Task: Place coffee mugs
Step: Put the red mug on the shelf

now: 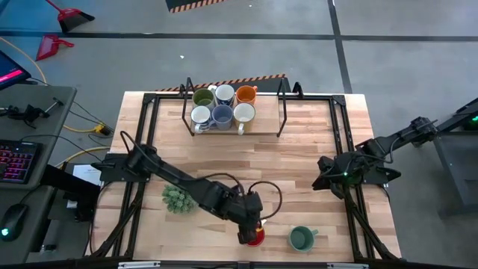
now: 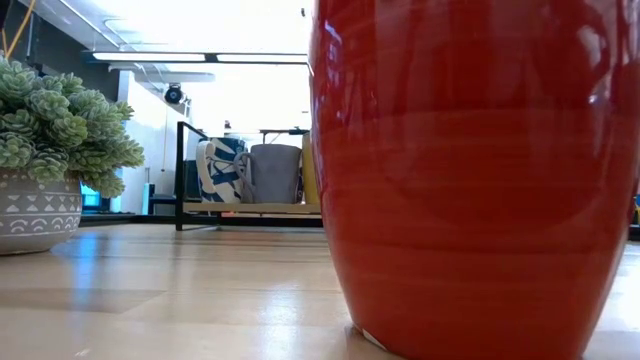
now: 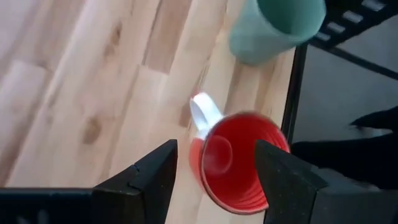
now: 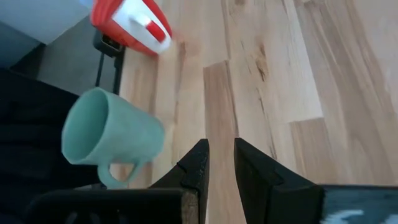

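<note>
Bright ceiling strips (image 2: 200,57) wash out the room beyond. The red mug (image 2: 470,180), close up, shows soft glare streaks and seems slightly blurred. Wrist views look smeared; worktop (image 1: 299,172) evenly lit.

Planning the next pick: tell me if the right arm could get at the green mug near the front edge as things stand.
Probably yes. The green mug stands alone on bare wood, upright. The right gripper waits nearby with nothing between them. The left gripper is busy at the red mug beside it, so the arms might crowd each other.
</note>
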Robot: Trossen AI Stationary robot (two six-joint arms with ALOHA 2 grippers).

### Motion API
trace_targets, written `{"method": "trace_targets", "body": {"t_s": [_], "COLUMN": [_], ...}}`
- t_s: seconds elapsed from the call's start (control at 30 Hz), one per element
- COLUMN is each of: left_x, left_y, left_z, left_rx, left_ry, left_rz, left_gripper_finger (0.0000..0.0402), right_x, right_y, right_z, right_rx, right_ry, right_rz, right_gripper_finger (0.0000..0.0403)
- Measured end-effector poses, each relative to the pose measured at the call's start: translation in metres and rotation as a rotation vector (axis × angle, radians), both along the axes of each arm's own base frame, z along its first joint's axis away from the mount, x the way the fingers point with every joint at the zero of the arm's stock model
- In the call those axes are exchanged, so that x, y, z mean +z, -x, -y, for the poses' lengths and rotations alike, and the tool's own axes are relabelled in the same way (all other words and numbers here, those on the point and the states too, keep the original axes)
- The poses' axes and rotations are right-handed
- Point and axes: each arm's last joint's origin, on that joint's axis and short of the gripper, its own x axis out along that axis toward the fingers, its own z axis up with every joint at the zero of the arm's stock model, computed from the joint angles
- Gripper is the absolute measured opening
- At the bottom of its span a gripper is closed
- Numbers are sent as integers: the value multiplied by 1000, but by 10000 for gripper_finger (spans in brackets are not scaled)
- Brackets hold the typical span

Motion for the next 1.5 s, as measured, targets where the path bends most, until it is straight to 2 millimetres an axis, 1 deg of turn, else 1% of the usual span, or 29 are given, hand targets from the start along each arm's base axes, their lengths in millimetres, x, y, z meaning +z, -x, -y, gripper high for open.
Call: {"method": "trace_targets", "body": {"t_s": [0.13,0.37,0.57,0.83,1.17,1.23,1.33,1.5], "left_x": [-14,-30,-44,-55,-79,-84,-93,-95], "left_y": [-1,-3,-6,-8,-16,-15,-20,-23], "left_z": [9,19,21,21,27,27,28,29], "left_rx": [10,27,32,36,21,17,21,7], "left_ry": [20,33,18,-16,-34,-46,-30,-30], "left_rz": [-42,-77,-115,-142,-153,-177,-177,-164], "left_gripper_finger": [195,193,193,193,193,193,193,193], "right_x": [-3,-4,-4,-4,-4,-4,-4,-4], "right_y": [2,3,3,3,3,3,3,3], "right_z": [1,1,1,1,1,1,1,1], "right_rx": [0,2,1,1,-2,-2,-2,-5], "right_ry": [15,23,23,24,26,26,26,28], "right_rz": [-32,-46,-46,-47,-46,-45,-45,-44], "right_gripper_finger": [55,55,55,55,55,55,55,55]}}
